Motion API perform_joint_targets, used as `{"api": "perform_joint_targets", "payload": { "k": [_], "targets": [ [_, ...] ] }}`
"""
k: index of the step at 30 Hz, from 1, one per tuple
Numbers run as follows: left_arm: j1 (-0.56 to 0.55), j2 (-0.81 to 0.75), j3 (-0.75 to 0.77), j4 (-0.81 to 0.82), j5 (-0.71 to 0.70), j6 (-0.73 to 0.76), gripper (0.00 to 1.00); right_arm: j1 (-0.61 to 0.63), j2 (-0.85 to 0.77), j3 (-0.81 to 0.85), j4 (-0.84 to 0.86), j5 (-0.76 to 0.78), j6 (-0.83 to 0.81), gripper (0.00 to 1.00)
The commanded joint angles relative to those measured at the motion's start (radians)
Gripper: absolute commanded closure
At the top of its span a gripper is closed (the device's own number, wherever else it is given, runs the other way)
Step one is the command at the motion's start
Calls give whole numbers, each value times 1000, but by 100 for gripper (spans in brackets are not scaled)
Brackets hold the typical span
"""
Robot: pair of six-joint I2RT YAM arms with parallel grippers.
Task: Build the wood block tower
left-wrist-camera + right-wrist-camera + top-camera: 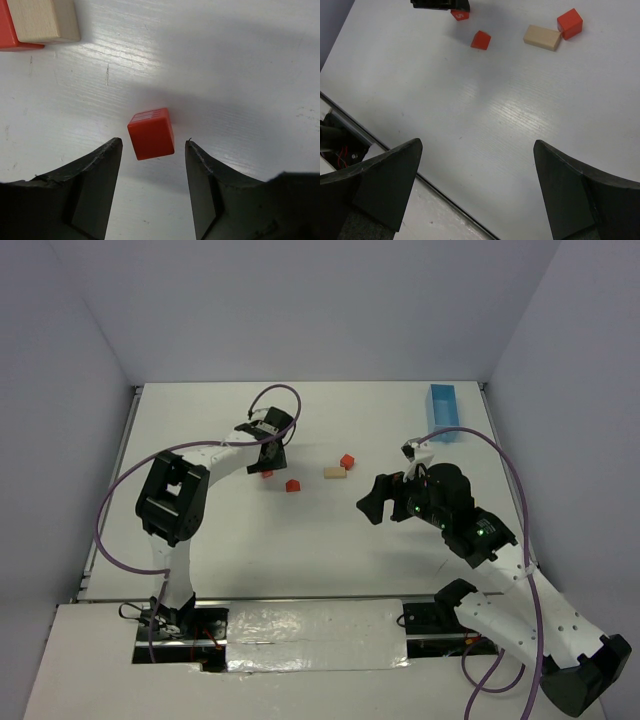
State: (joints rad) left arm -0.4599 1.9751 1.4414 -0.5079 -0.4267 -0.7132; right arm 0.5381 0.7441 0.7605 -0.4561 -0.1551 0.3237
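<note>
Black fingers (95, 175) of the left claw (153, 144) fill the bottom of the left wrist view. They stand apart, with a red cube (151, 134) on the surface (240, 75) between their tips. A thin strip of white shows on each side of the cube, so the jaws are open and touch nothing. The cube sits slightly turned against the line of the fingers.

From above, the left claw (268, 462) points down over a second red cube (267, 474), left of the middle of the surface (300, 550). The cube (293, 485) from the left wrist view lies just beside it, nearer the arm bases. Further right lies a tan bar (335, 472), flat on its long side, with a third cube (347, 461) at its far right corner (touching or almost, as the right wrist view has it).

The right claw (372, 505) hovers above the surface to the right of the blocks. Its jaws are wide open and hold nothing. The right wrist view looks between them (476, 145) at the second cube (480, 40), the bar (542, 38) and the third cube (570, 23).

All four blocks lie singly, none stacked. A light-blue tray (444, 412) stands at the far right corner, well apart from them.
</note>
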Motion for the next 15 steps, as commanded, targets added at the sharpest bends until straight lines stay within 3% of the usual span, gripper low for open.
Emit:
{"api": "perform_joint_targets", "payload": {
  "k": [1, 15],
  "targets": [
    [-2, -45, -7, 12, -1, -3, 35, -3, 4, -4, 46, -11, -9, 0],
    [0, -1, 8, 8, -27, -19, 40, -3, 9, -7, 48, -26, -11, 0]
  ]
}}
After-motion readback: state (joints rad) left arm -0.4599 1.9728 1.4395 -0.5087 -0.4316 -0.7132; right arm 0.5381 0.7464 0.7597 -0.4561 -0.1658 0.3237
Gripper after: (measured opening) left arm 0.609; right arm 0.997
